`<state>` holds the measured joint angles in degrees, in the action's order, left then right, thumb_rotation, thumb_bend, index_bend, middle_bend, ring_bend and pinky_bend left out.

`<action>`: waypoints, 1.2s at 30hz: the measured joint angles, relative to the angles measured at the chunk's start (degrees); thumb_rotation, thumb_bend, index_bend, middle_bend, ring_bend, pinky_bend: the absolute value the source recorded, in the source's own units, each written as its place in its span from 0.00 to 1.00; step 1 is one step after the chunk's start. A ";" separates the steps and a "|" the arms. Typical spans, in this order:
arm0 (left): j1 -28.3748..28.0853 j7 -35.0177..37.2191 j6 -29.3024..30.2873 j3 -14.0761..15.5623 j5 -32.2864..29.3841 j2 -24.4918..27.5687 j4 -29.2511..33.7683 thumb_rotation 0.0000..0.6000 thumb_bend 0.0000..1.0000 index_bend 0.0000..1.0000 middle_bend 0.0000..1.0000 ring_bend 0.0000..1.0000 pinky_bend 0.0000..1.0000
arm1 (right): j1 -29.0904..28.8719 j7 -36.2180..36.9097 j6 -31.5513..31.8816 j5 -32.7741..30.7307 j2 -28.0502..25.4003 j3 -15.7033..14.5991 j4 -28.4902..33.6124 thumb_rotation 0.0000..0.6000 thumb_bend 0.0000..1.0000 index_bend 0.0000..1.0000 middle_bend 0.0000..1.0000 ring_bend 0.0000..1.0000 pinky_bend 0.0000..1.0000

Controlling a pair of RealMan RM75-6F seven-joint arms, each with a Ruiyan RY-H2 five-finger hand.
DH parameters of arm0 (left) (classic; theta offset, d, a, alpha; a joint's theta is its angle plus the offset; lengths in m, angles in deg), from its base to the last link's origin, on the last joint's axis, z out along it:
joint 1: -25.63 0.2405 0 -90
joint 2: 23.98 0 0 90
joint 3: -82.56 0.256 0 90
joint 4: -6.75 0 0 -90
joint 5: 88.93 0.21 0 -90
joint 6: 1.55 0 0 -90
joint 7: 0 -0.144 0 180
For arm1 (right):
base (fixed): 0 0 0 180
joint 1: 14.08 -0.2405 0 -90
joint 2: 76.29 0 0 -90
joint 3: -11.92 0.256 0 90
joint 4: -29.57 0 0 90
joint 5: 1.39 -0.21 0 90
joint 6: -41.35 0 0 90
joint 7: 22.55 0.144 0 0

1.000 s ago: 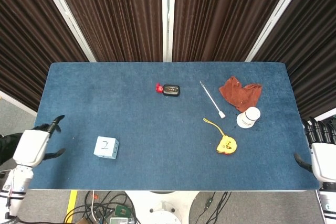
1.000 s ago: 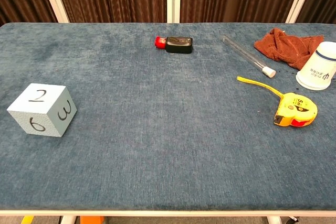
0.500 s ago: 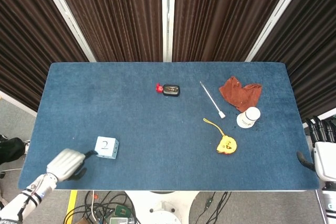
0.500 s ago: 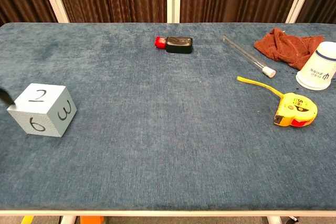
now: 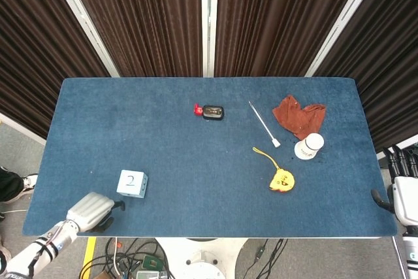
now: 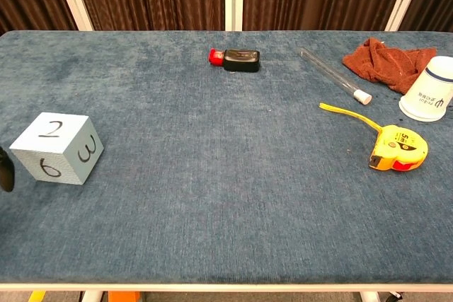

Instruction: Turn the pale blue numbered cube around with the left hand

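The pale blue numbered cube (image 5: pixel 132 183) sits near the table's front left, with 2 on top; the chest view shows the cube (image 6: pixel 58 148) with 6 and 3 on its near sides. My left hand (image 5: pixel 91 212) hovers over the front left corner, just in front and left of the cube, holding nothing. Its dark fingers (image 5: pixel 115 206) point toward the cube without touching it. One fingertip (image 6: pixel 6 170) shows at the chest view's left edge beside the cube. My right hand (image 5: pixel 403 191) hangs off the table's right edge, fingers apart and empty.
A small dark bottle with a red cap (image 5: pixel 210 112) lies at mid-table. To the right are a glass tube (image 5: pixel 263 123), a rust-brown cloth (image 5: pixel 298 115), a white paper cup (image 5: pixel 309 146) and a yellow tape measure (image 5: pixel 281 179). The blue table's front edge (image 5: pixel 209 233) runs just below my left hand.
My left hand swung in from the table's left edge to the front left corner beside the cube, then slid slightly toward the front edge. The cube has not moved.
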<state>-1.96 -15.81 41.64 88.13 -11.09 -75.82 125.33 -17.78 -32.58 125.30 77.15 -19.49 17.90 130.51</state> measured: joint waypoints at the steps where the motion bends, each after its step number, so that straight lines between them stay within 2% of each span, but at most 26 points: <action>1: -0.26 -0.31 -0.15 -0.01 -0.25 -0.44 -0.23 1.00 0.52 0.28 0.81 0.84 0.84 | -0.03 0.03 -0.11 -0.04 0.04 -0.02 -0.05 1.00 0.18 0.00 0.00 0.00 0.00; 9: -1.93 -1.77 -0.38 -0.52 -2.01 -2.55 -1.24 1.00 0.52 0.18 0.81 0.84 0.84 | -0.21 0.28 -0.65 -0.60 0.16 0.00 -0.43 1.00 0.18 0.00 0.00 0.00 0.00; 16: -3.75 -4.37 -0.21 -1.08 -5.57 -3.22 -1.89 1.00 0.53 0.17 0.80 0.84 0.84 | -0.37 0.66 -1.25 -1.16 0.27 0.02 -0.89 1.00 0.18 0.00 0.00 0.00 0.00; 21: -5.24 -4.68 -0.41 -1.76 -6.28 -3.51 -1.93 1.00 0.55 0.17 0.80 0.84 0.84 | -0.57 0.67 -1.68 -1.52 0.29 0.07 -1.00 1.00 0.18 0.00 0.00 0.00 0.00; 28: -8.59 -4.41 -3.68 -2.34 -7.95 -4.26 -2.22 1.00 0.56 0.17 0.79 0.84 0.84 | -0.71 0.93 -2.21 -2.08 0.42 0.08 -1.34 1.00 0.18 0.00 0.00 0.00 0.00; 36: -10.50 -5.47 -3.99 -2.24 -9.06 -5.56 -1.71 1.00 0.57 0.17 0.80 0.85 0.84 | -0.98 1.46 -2.97 -2.52 0.68 0.07 -2.09 1.00 0.18 0.00 0.00 0.00 0.00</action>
<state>-12.45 -21.28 37.65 85.89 -20.16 -81.38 123.62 -18.76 -31.12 122.32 74.63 -18.81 17.96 128.42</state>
